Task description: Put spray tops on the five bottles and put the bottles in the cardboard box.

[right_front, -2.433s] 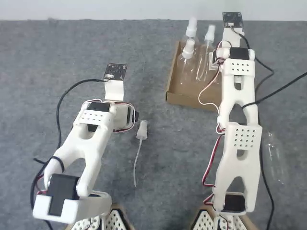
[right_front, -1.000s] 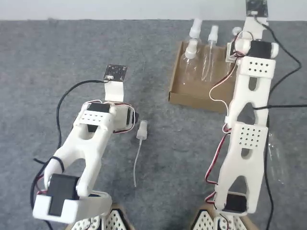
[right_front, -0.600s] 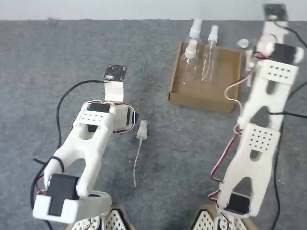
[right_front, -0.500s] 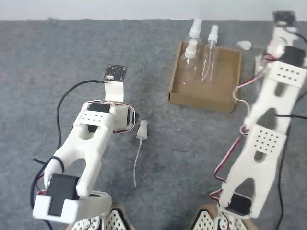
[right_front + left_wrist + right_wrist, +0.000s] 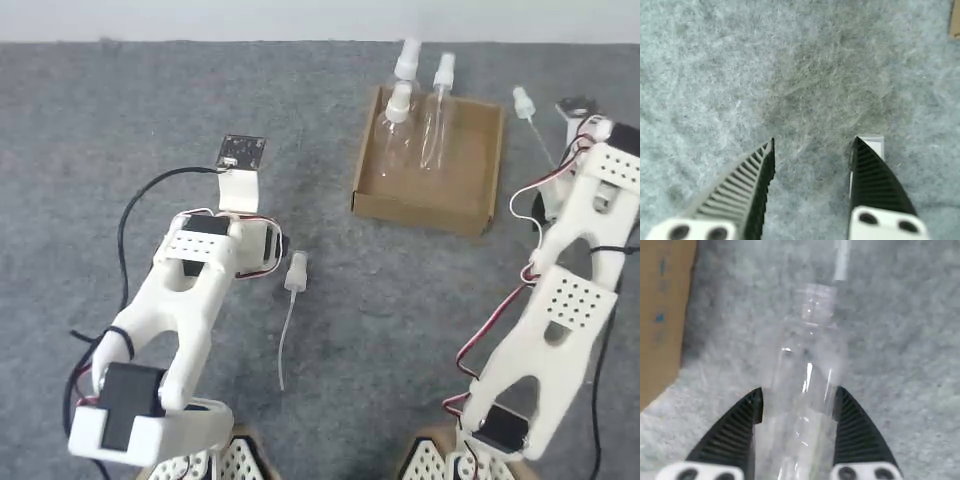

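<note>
Our right end effector (image 5: 797, 395) hung slightly open, jaws straddling an uncapped bottle (image 5: 807, 355) that lay on the tabletop (image 5: 900, 340). A loose spray top (image 5: 840, 260) lay just beyond the bottle's neck, and the cardboard box (image 5: 665, 315) sat to one side. Our left end effector (image 5: 812, 145) was open above the grey tabletop, with a second spray top (image 5: 296, 272) just beside it.

Cardboard box (image 5: 482, 170) sits right of centre on the table (image 5: 90, 140). Three bottles (image 5: 398, 135) lie in its far-left part. One spray top (image 5: 296, 272) lies just right of my left arm, and a second spray top (image 5: 520, 98) lies right of the box. An uncapped bottle (image 5: 807, 360) lies between my right pincer's (image 5: 799, 392) fingers.
</note>
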